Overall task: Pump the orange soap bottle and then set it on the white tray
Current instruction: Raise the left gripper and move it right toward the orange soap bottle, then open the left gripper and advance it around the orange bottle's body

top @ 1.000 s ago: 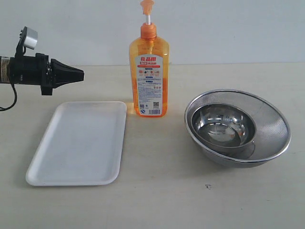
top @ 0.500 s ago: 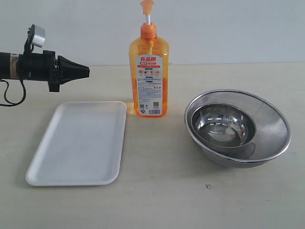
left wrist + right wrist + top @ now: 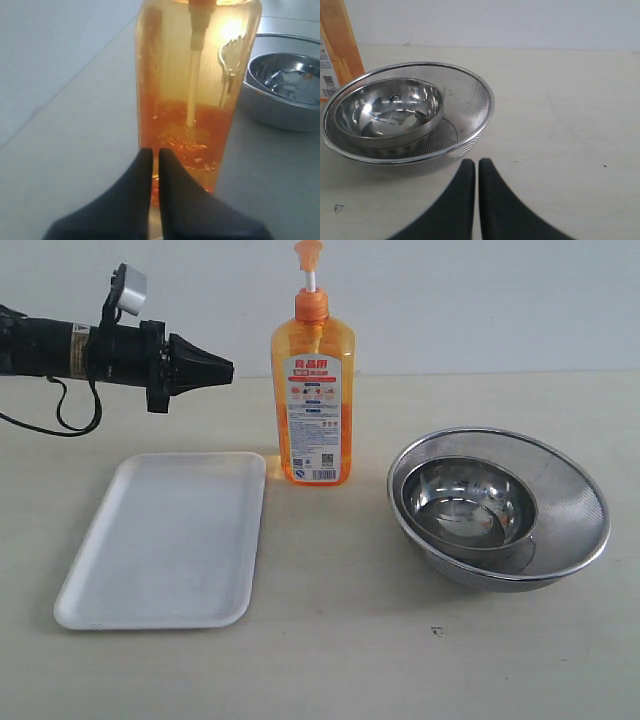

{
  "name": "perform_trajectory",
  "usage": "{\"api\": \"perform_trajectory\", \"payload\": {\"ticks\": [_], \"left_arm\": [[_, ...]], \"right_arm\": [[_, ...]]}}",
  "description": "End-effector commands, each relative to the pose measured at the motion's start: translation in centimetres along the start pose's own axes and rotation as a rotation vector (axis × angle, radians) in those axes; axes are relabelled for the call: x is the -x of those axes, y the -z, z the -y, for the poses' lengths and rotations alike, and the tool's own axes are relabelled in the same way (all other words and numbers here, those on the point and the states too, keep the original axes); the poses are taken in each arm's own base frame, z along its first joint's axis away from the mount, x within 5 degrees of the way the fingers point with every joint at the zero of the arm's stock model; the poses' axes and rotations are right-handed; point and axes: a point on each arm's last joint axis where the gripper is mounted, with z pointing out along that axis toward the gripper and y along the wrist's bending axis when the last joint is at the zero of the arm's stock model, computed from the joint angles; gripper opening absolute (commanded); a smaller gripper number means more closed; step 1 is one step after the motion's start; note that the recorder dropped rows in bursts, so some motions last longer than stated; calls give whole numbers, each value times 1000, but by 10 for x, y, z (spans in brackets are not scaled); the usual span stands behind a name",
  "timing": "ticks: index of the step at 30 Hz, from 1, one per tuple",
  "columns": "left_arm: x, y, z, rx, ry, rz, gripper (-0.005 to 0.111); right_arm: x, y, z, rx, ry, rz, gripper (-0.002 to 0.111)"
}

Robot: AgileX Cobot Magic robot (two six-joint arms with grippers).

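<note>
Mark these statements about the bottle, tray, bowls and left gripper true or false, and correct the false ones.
1. The orange soap bottle stands upright beside the white tray. True.
2. The left gripper holds the bottle. False: it is shut, in the air, apart from the bottle.
3. A small steel bowl sits inside the mesh bowl. True.
4. The bowls stand on the tray. False: they stand on the table.

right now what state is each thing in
orange soap bottle: upright on the table, pump head up, partly full
white tray: flat on the table, nothing on it
mesh bowl: upright on the table
steel bowl: upright, nested in the mesh bowl
left fingers: shut, empty, in the air short of the bottle
right fingers: shut, empty
</note>
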Motion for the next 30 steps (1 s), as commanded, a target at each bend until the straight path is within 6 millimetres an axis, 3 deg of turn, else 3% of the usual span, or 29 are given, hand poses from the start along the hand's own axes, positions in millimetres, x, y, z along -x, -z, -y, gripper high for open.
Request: {"api": "perform_trajectory", "payload": {"ticks": [1, 13, 30], "left_arm": [[-11, -8, 2, -29, 88, -22, 5], [-13, -9, 0, -17, 122, 6, 5], [-11, -9, -1, -10, 308, 25, 9]], "right_arm": [[1, 1, 0, -3, 8, 16, 0], [1, 1, 0, -3, 6, 16, 0], [0, 0, 0, -3, 6, 6, 0]]}}
